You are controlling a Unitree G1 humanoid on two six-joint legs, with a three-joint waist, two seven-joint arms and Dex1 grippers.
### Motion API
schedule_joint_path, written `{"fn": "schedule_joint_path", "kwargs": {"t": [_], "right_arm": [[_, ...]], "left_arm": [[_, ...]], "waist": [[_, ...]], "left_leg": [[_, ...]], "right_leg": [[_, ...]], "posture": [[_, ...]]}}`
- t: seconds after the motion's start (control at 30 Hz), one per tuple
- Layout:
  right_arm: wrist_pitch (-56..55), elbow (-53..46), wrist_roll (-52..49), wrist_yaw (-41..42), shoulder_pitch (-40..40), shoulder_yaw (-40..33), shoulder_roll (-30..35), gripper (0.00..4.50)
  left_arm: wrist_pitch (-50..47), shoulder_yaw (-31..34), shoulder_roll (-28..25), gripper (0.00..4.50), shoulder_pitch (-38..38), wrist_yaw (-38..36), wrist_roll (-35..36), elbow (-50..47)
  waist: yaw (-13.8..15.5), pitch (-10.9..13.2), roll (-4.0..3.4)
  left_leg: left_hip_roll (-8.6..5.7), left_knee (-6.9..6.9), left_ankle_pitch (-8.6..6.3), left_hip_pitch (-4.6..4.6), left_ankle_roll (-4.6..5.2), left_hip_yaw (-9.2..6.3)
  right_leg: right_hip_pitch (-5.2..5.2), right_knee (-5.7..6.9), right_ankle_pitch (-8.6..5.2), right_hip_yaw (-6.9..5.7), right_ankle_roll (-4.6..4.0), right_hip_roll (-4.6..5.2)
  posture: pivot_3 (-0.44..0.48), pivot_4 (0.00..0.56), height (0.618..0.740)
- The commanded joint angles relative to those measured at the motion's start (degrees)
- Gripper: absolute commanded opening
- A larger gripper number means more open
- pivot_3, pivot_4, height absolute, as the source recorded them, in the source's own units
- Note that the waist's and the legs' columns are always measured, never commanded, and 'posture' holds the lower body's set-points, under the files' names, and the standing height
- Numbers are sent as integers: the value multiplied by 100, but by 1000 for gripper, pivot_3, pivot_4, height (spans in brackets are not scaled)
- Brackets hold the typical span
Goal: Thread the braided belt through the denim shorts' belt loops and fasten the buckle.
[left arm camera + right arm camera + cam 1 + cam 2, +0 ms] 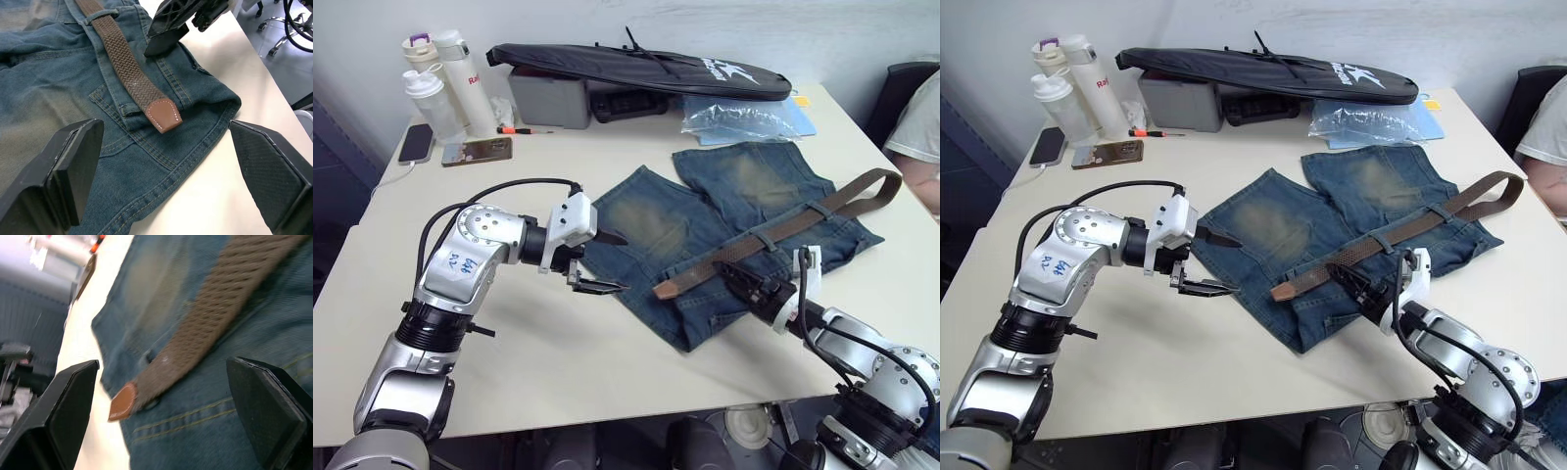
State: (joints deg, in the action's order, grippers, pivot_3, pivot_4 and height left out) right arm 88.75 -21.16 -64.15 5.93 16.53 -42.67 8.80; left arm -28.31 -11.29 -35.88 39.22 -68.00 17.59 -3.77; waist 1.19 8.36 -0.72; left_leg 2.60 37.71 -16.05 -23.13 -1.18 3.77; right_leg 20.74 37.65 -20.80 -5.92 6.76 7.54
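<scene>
Braided belt [773,235] lying across denim shorts [724,235] on table [558,362], leather tip between both released jaws. Likely soft, floppy (tip stiffer): best pinched by left gripper [602,262]; right gripper [739,279] beside.

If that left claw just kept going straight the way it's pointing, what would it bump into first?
Most likely the denim shorts: the left gripper, jaws open, points at their waistband corner, where the braided belt ends in its leather tip. Depth is unclear, so the belt tip could be touched at about the same time.
</scene>
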Motion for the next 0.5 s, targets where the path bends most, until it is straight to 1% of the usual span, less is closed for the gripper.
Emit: {"fn": "schedule_joint_path", "kwargs": {"t": [0.03,0.27,0.37,0.5], "right_arm": [[-471,802,-565,-1111,536,-606,-477,4445],[-976,1107,-1678,-2038,581,-358,-577,4445],[-1281,1214,-2250,-2385,445,-66,-501,4445],[-1653,1273,-2710,-2533,214,433,-316,4445]], "left_arm": [[11,175,-49,4500,-80,161,45,-263],[87,174,-77,4500,-64,298,9,-225],[153,163,-91,4500,-44,337,-29,-191],[180,146,-93,4500,-13,341,-26,-154]], "waist": [[-4,-2,-3],[-8,-1,-2],[-28,-2,-3],[-38,-1,-2]], "left_leg": [[0,-4,0,-1,0,0],[0,-10,2,-10,-3,1],[1,-14,2,-9,-3,2],[2,-23,2,-10,-3,3]], "right_leg": [[6,2,0,3,0,0],[32,11,0,19,-1,3],[40,14,0,26,-1,1],[54,16,-1,42,-1,0]], "posture": [[0,150,658],[0,150,658],[0,150,658],[0,150,658]]}}
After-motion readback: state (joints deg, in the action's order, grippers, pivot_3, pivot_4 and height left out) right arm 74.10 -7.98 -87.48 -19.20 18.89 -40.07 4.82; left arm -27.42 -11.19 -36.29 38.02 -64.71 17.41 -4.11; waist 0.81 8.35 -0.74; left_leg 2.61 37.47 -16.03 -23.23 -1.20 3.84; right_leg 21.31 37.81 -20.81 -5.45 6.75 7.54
